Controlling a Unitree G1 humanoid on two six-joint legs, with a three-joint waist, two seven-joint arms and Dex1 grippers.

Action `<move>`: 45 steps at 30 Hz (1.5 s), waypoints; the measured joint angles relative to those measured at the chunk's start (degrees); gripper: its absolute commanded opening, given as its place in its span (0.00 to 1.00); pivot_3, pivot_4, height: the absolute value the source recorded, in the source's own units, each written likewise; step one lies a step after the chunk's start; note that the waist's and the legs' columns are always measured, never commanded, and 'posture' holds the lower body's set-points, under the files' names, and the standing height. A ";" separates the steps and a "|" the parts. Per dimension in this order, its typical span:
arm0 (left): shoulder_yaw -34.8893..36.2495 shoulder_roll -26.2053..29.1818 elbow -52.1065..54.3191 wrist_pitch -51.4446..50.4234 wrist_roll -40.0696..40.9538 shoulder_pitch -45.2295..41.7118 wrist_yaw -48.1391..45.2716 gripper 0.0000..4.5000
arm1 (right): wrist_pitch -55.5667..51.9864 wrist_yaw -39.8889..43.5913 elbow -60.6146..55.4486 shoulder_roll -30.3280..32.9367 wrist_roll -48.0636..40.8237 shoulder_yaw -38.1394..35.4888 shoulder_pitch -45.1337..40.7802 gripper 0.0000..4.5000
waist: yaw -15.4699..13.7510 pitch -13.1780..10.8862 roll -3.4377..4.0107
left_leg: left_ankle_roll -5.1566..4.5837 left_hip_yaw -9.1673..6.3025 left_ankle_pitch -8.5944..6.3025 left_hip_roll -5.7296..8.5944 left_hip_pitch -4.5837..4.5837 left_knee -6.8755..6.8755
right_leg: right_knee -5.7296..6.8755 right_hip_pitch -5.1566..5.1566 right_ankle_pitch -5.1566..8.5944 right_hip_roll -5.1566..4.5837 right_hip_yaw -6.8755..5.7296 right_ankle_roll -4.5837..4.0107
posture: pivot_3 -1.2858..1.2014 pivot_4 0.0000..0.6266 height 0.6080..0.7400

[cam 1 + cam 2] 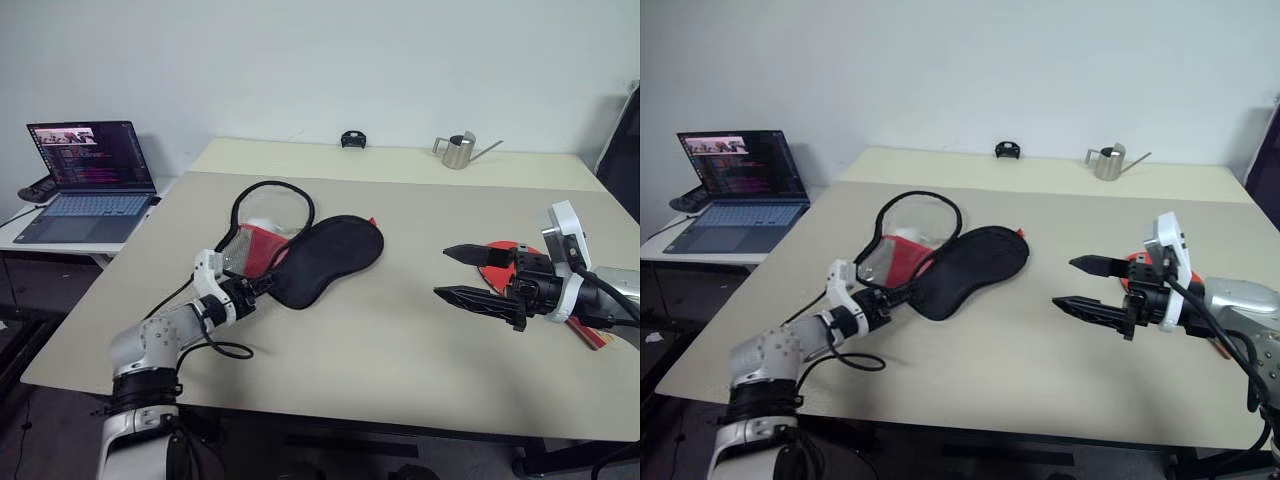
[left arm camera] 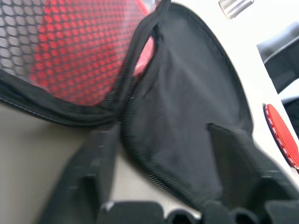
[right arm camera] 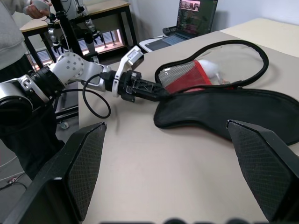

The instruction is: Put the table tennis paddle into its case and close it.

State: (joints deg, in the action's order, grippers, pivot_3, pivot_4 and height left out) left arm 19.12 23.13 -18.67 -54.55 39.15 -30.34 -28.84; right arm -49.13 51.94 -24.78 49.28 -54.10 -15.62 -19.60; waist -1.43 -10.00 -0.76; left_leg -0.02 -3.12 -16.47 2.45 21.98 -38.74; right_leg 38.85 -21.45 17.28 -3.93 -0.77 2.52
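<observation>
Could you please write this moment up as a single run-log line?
left gripper: at edge of open case | right gripper: open, empty, above table | paddle: on table, outside case

A large beige table (image 1: 380, 350) carries everything. Left of its middle lies the case (image 1: 325, 255), unzipped and spread open, its black half flat and its red mesh half just left of that. Well apart at the right lies the table tennis paddle (image 1: 497, 262), red face up. Along the far edge stand a small black object (image 1: 352, 139) and a metal watering can (image 1: 460, 150).
</observation>
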 measured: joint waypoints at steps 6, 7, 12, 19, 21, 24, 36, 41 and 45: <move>-1.49 -1.47 -0.18 -1.30 -0.18 -0.47 -0.06 0.01 | 0.00 -0.75 0.00 -0.01 -0.02 0.00 0.01 1.00 | 0.23 -0.19 -0.32 | 0.03 0.01 0.02 -0.02 0.13 0.00 | -0.05 -0.15 0.00 0.01 0.02 0.00 | 0.52 0.24 1.00; -1.49 -1.49 0.03 -1.54 -0.14 -0.49 -0.03 0.01 | 0.00 -0.77 0.00 -0.01 -0.02 -0.01 0.02 1.00 | 0.26 -0.21 -0.34 | 0.04 0.01 0.02 -0.02 0.15 0.00 | -0.05 -0.18 0.00 0.01 0.04 0.00 | 0.52 0.24 1.00; -2.25 -1.70 3.84 -5.07 0.68 -0.26 -0.04 0.01 | 0.03 -0.81 -0.01 -0.01 -0.07 -0.02 0.04 1.00 | 0.31 -0.25 -0.41 | 0.03 0.02 0.01 -0.02 0.20 0.01 | -0.06 -0.20 0.00 0.01 0.04 0.00 | 0.52 0.24 1.00; -4.28 -2.00 10.30 -7.94 1.37 1.54 -0.81 0.01 | 0.06 -0.87 -0.02 -0.01 -0.07 -0.10 0.56 1.00 | 0.29 -0.26 -0.42 | 0.20 0.02 0.11 -0.02 0.39 0.00 | -0.07 -0.34 0.00 0.01 0.04 0.00 | 0.52 0.24 1.00; -5.16 -2.04 11.56 -8.70 1.40 2.03 -1.39 0.01 | 0.07 -0.88 -0.04 -0.01 -0.07 -0.11 0.77 1.00 | 0.29 -0.26 -0.42 | 0.21 0.02 0.11 -0.02 0.43 -0.01 | -0.09 -0.36 0.00 0.01 0.04 0.00 | 0.52 0.24 1.00; -6.91 -2.39 12.41 -9.12 1.45 2.58 -2.58 0.01 | 0.07 -0.98 -0.08 -0.01 -0.07 -0.29 0.90 1.00 | 0.28 -0.26 -0.42 | 0.21 0.02 0.12 -0.02 0.44 -0.01 | -0.10 -0.36 0.00 0.01 0.03 0.00 | 0.52 0.24 1.00; -13.77 -8.55 4.66 -3.43 -1.78 -3.90 -5.35 0.01 | 0.05 -1.63 -0.78 0.05 -0.09 -1.40 2.24 1.00 | 0.14 -0.28 -0.46 | 0.21 0.02 0.12 0.00 0.52 -0.05 | -0.12 -0.38 0.00 0.01 0.00 0.00 | 0.52 0.24 1.00; -14.77 -10.76 -1.04 0.27 -3.95 -6.84 -6.08 0.01 | 0.01 -2.27 -1.24 0.17 -0.30 -1.89 2.50 1.00 | 0.31 -0.28 -0.47 | 0.22 0.03 0.12 -0.01 0.60 -0.05 | -0.10 -0.49 0.00 0.02 0.01 0.00 | 0.52 0.24 1.00; -16.59 -11.86 -2.39 2.61 -6.13 -7.50 -7.06 0.01 | -0.06 -2.72 -1.91 0.34 -0.84 -2.93 3.05 1.00 | 0.24 -0.28 -0.47 | 0.22 0.03 0.13 0.00 0.72 -0.07 | -0.08 -0.59 0.00 0.01 0.01 0.00 | 0.52 0.24 1.00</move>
State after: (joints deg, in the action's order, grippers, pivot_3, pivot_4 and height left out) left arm 2.53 11.27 -21.06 -51.94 33.02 -37.84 -35.90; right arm -49.19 49.22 -26.69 49.62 -54.94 -18.56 -16.55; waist -1.19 -10.28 -1.23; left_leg 0.20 -3.08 -16.34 2.44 22.71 -38.81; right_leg 38.77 -22.04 17.29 -3.92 -0.76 2.52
